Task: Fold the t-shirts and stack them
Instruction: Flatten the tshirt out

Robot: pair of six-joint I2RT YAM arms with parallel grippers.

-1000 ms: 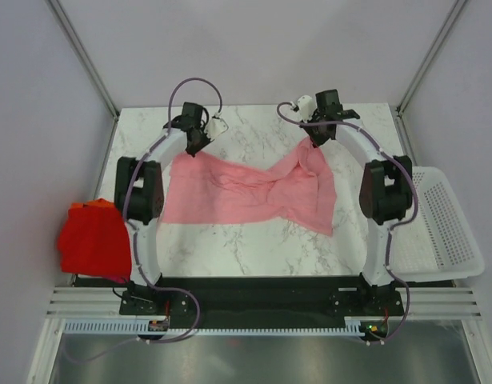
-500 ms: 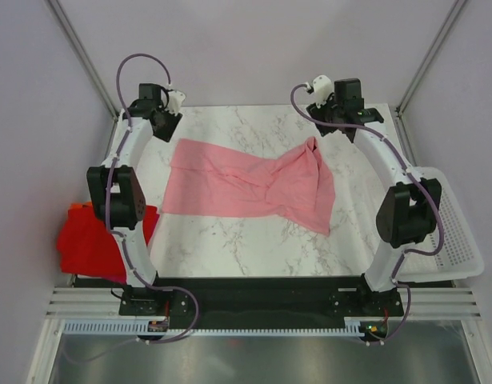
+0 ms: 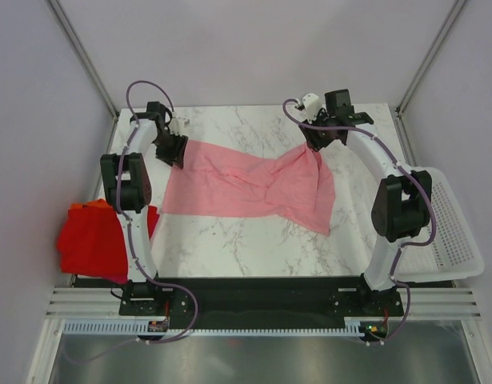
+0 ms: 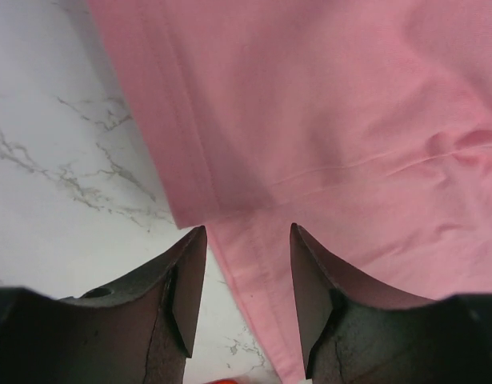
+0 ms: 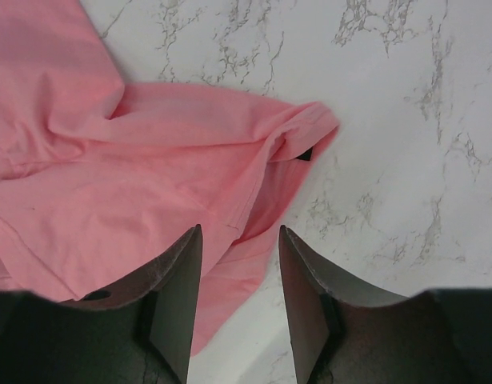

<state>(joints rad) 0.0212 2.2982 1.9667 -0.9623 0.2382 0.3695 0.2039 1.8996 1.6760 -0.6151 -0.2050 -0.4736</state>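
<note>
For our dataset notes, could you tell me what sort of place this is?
Most likely a lab test cell: a marble-patterned table boxed in by plain walls and metal framing, with the left arm and the right arm bolted at its near edge.

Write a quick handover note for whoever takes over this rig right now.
Grippers: left gripper open above the far left corner of the pink t-shirt; right gripper open above its bunched far right corner.
It lies unfolded and twisted, mid-table.
Done: red t-shirt folded at the left edge of the table, orange t-shirt peeking out behind it.
Left: flatten, fold and stack the pink one.
</note>
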